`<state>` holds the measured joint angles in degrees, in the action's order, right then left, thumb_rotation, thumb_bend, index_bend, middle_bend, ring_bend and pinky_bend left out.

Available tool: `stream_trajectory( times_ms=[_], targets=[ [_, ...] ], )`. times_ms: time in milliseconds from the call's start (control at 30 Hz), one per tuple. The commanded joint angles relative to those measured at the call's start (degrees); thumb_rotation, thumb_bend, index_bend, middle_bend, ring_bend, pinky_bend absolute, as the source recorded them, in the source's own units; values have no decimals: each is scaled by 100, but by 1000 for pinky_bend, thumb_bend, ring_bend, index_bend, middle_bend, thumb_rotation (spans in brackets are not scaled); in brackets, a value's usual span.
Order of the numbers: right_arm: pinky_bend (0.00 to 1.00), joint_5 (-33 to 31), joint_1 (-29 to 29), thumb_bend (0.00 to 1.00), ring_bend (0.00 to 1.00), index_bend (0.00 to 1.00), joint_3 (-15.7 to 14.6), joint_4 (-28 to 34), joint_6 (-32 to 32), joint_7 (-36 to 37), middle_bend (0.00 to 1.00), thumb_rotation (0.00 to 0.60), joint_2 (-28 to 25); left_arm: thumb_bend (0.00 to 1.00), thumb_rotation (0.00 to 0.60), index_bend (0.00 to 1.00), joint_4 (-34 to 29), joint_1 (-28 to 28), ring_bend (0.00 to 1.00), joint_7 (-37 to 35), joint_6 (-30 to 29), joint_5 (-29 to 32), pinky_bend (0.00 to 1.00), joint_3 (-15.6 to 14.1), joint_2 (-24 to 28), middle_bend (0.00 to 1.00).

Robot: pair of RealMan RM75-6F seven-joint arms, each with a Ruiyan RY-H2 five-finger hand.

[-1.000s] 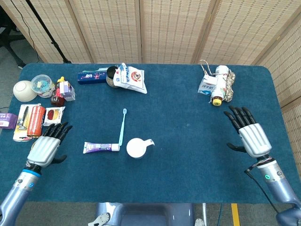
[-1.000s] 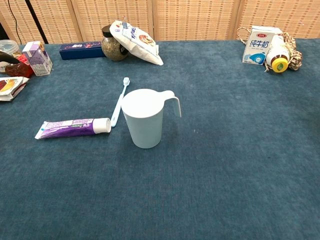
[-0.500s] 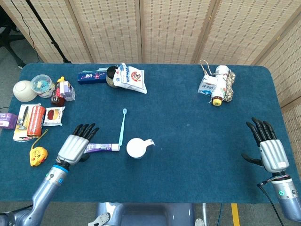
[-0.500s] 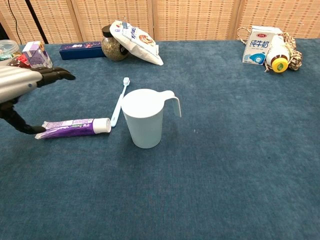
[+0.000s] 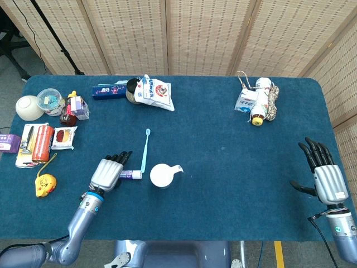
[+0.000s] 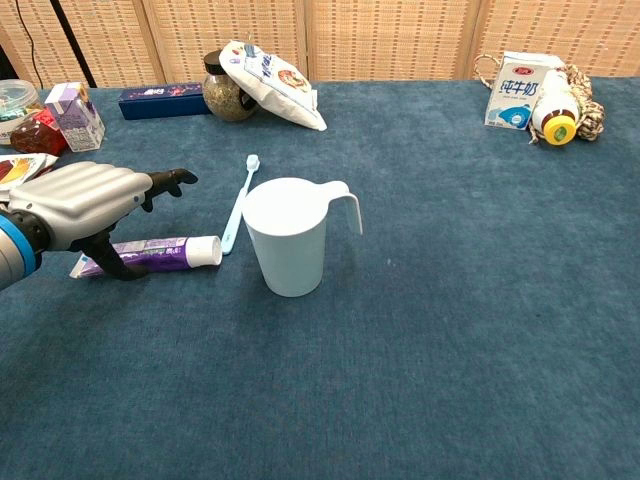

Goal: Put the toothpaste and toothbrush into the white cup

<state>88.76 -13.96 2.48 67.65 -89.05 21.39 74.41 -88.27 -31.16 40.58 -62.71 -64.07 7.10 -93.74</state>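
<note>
The toothpaste (image 6: 160, 253) lies flat on the blue counter (image 5: 223, 184) left of centre in the frame, its white cap pointing right toward the white cup (image 6: 287, 236) and stopping just short of it. The toothbrush (image 5: 145, 150) lies just beside the cap end — head toward the top of the frame, handle end down by the cup's left side. The cup stands upright near the middle, its handle turned to the right.

The left hand (image 5: 107, 172) hovers over the tail half of the tube with its fingers (image 6: 172, 181) stretched forward and apart; in the chest view the thumb reaches down beside the tube, but whether it touches cannot be told, and the hand grips nothing. The right hand (image 5: 326, 176) hovers at the far right edge of the frame, fingers spread and empty, well apart from everything.

Along the top sit a snack bag (image 5: 155, 92), a jar (image 6: 226, 96) and a milk carton (image 5: 245, 101); at upper left, a bowl (image 5: 28, 107).
</note>
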Motion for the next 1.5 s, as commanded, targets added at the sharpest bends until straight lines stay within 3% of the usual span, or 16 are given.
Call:
stream_trajectory(
  times_ms=[33, 167, 300, 600, 800, 967, 1067, 1133, 1267, 1500],
  targets=[
    [68, 12, 10, 0, 0, 0, 14, 13, 13, -13, 0, 600, 0, 236, 600, 122, 121, -43, 336, 93, -68, 59, 333, -10, -114, 255],
    [87, 52, 17, 0, 0, 0, 28, 35, 34, -2, 0, 600, 1, 260, 600, 188, 250, -89, 380, 217, -107, 156, 369, -26, -267, 307],
    [145, 63, 18, 0, 0, 0, 44, 25, 87, -2, 0, 600, 6, 309, 600, 254, 351, -119, 438, 274, -155, 147, 481, -75, -381, 364],
    [210, 112, 22, 0, 0, 0, 61, 25, 129, 44, 0, 600, 19, 428, 600, 436, 503, -117, 546, 260, -336, 59, 559, -112, -505, 506],
    [212, 113, 34, 0, 0, 0, 88, 38, 147, 42, 0, 600, 19, 432, 600, 445, 279, -44, 549, 70, -539, -165, 562, -128, -292, 511],
    [215, 135, 42, 0, 0, 0, 95, 61, 168, 66, 0, 600, 16, 430, 600, 445, -341, 33, 548, -241, -840, -506, 562, -13, 207, 511],
    [215, 137, 46, 0, 0, 0, 102, 72, 175, 69, 0, 600, 11, 429, 600, 448, -622, -13, 540, -391, -900, -904, 563, -17, 529, 511],
    [215, 130, 48, 0, 0, 0, 116, 82, 180, 84, 0, 600, 8, 429, 600, 444, -675, -109, 529, -510, -1096, -1653, 562, -66, 766, 510],
    [216, 145, 46, 0, 0, 0, 117, 96, 208, 95, 0, 600, 4, 429, 600, 440, -615, -191, 520, -1662, -1538, -2747, 563, -103, 1021, 507],
    [221, 163, 53, 0, 0, 0, 123, 107, 225, 93, 0, 600, 5, 428, 600, 451, -523, -202, 522, -4424, -1802, -2828, 563, 29, 750, 507]
  ],
)
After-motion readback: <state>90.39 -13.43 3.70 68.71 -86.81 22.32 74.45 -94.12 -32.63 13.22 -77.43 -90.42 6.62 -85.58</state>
